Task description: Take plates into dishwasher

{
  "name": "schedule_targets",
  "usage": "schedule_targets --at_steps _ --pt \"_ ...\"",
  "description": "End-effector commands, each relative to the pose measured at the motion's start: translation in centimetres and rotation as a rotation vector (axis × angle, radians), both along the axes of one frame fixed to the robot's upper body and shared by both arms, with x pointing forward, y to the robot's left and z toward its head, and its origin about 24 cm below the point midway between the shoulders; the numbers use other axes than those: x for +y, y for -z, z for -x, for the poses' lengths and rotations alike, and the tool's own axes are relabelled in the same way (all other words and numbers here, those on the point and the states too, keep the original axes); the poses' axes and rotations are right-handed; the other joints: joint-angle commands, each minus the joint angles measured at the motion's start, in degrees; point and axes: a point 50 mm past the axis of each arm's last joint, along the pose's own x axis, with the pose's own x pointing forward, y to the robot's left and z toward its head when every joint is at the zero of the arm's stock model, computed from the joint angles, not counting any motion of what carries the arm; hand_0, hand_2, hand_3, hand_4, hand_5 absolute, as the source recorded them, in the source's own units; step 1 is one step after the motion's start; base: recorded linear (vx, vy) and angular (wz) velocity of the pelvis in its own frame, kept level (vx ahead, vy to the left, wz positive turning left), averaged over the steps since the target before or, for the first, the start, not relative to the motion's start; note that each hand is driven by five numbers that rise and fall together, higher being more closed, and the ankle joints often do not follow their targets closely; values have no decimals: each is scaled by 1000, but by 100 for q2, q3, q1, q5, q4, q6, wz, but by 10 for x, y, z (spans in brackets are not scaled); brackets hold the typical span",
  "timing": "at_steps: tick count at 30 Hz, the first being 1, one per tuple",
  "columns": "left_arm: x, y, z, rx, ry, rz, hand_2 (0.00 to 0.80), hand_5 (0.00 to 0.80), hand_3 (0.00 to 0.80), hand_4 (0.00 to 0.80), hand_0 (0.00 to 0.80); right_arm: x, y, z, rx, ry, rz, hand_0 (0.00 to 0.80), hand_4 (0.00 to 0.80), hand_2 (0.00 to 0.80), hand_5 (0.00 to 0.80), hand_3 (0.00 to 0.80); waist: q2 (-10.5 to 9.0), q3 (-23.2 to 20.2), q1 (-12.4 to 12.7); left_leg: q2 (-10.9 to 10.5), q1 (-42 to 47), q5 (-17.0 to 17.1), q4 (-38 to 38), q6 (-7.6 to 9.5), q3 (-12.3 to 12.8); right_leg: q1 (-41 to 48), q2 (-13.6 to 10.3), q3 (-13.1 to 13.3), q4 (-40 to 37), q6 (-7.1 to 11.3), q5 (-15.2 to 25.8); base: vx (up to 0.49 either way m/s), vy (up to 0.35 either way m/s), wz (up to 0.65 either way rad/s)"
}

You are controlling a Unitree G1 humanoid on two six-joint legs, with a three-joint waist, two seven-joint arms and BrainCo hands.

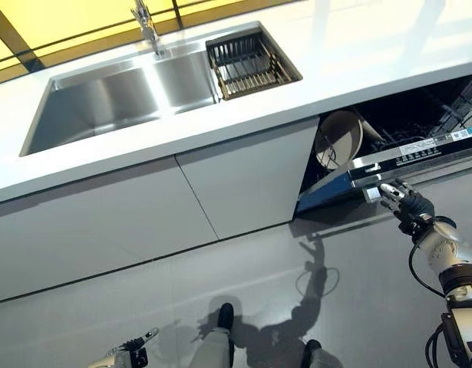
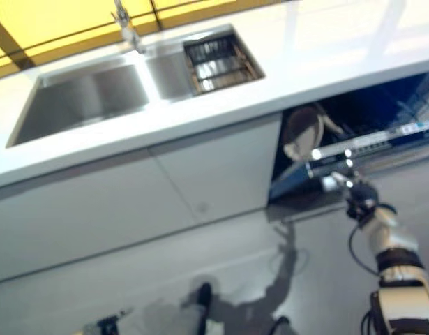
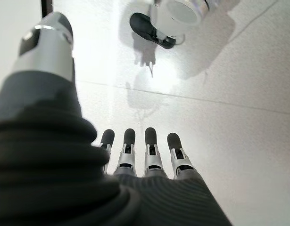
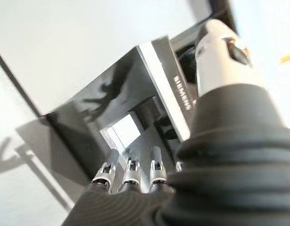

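Note:
The dishwasher (image 1: 404,115) under the counter at the right stands partly open. Its door (image 1: 420,153) with the control strip is tilted outward. A round beige plate (image 1: 339,138) stands on edge in the rack inside. My right hand (image 1: 404,203) is at the door's top edge near its left corner, fingers straight and touching it. In the right wrist view the fingers (image 4: 130,172) reach towards the dark door (image 4: 154,94). My left hand (image 1: 132,351) hangs low at the bottom left, open and empty, over the floor (image 3: 229,94).
A white counter (image 1: 335,69) holds a steel double sink (image 1: 105,103) with a tap (image 1: 147,27) and a dark dish rack (image 1: 249,63) in the right basin. White cabinet doors (image 1: 143,207) run to the left of the dishwasher. The floor is grey.

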Motion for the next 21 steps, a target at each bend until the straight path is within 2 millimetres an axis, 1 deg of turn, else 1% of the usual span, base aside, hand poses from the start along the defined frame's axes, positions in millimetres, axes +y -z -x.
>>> schedule_targets --at_steps 1,2,6,7,9,11,12,15,17,19,20,21 --pt "21 -1 15 73 22 -84 0 0 0 0 0 7 -16 -8 -75 -34 37 0 0 0 0 0 -390 -591 -19 -97 381 -243 -115 428 251 238 102 60 -596 -157 648 75 -5 5" --pt "21 -1 14 75 28 -83 0 0 0 0 0 11 -7 -7 -55 -41 36 0 0 0 0 0 -409 -638 -34 -91 466 -223 -237 417 257 339 123 56 -762 -136 693 71 -5 5" --pt "20 0 16 79 28 -85 0 0 0 0 0 14 9 -3 -28 -47 10 0 0 0 0 0 -447 -741 -59 -79 624 -194 -438 390 266 538 158 40 -1049 -107 761 67 4 6" --pt "18 2 17 84 26 -83 0 0 0 0 0 17 22 0 14 -58 6 0 0 0 0 0 -472 -817 -67 -79 705 -181 -551 366 250 654 172 41 -1223 -83 799 79 10 3" --pt "16 3 18 88 24 -81 0 0 0 0 0 20 35 3 64 -61 5 0 0 0 0 0 -496 -887 -73 -74 771 -154 -659 345 232 750 193 47 -1373 -63 840 93 9 3" --pt "12 7 24 99 12 -78 0 0 0 0 0 30 75 16 215 -83 19 0 0 0 0 0 -551 -1080 -73 -52 921 -43 -949 293 191 940 241 77 -1705 -12 964 138 16 3" --pt "12 8 26 101 10 -74 0 0 0 0 0 32 84 20 255 -94 21 0 0 0 0 0 -563 -1129 -70 -53 953 -23 -1009 287 180 980 252 88 -1774 -5 988 123 21 2" --pt "10 13 36 121 14 -57 0 0 0 0 0 45 121 38 382 -138 31 0 0 0 0 0 -609 -1343 -61 -48 1086 61 -1249 261 164 1154 305 101 -2047 8 1074 115 27 4" --pt "8 15 41 126 16 -53 0 0 0 0 0 52 139 49 437 -157 32 0 0 0 0 0 -625 -1438 -64 -40 1137 89 -1332 250 170 1236 333 104 -2149 6 1098 89 30 2" --pt "4 19 46 134 20 -45 0 0 0 0 0 64 164 67 498 -177 18 0 0 0 0 0 -640 -1559 -78 -32 1179 90 -1383 248 181 1325 363 105 -2240 -1 1101 89 43 3" --pt "1 21 49 136 24 -38 0 0 0 0 0 72 179 79 541 -198 -3 0 0 0 0 0 -650 -1622 -85 -36 1210 92 -1417 253 180 1381 380 105 -2292 -6 1103 72 48 6" --pt "-2 22 51 139 26 -34 0 0 0 0 0 77 189 87 569 -210 -22 0 0 0 0 0 -653 -1659 -87 -39 1227 94 -1436 256 177 1415 390 100 -2332 -14 1107 59 48 5"
